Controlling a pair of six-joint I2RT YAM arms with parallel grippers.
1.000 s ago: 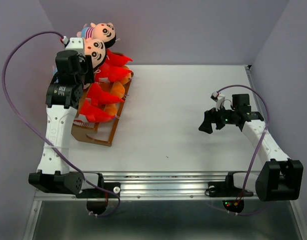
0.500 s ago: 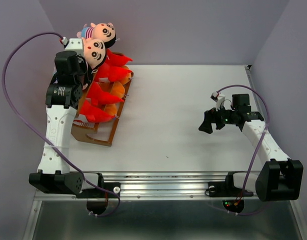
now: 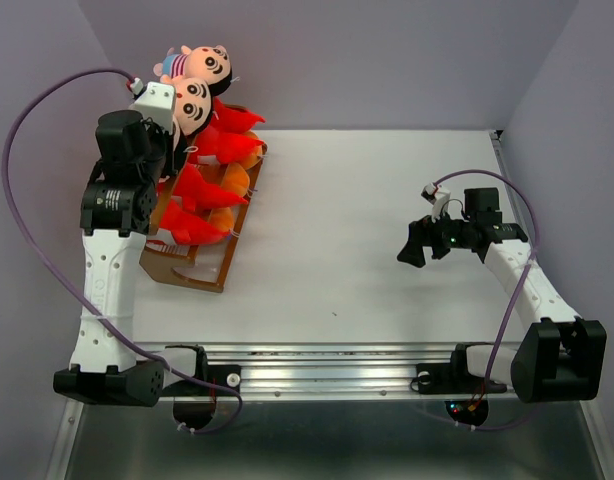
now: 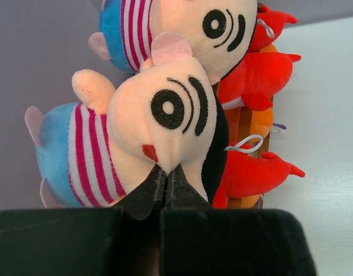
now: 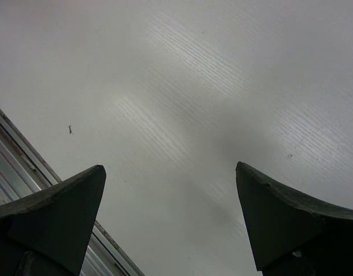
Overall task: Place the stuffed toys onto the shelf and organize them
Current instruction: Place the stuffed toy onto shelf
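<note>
The left end effector (image 4: 166, 172) has its fingers pressed together, the tips touching the chin of the nearer doll head (image 4: 165, 115), with a fold of the face fabric pinched between them. That head sits at the far end of the shelf (image 3: 192, 270), against a second doll head (image 4: 194, 29), with red toys (image 4: 251, 172) just beside them. This looks like a tidying nudge: push slowly and squarely, so the head seats without rolling off. The right end effector (image 5: 169, 168) hangs spread apart over the tabletop (image 3: 367, 220).
</note>
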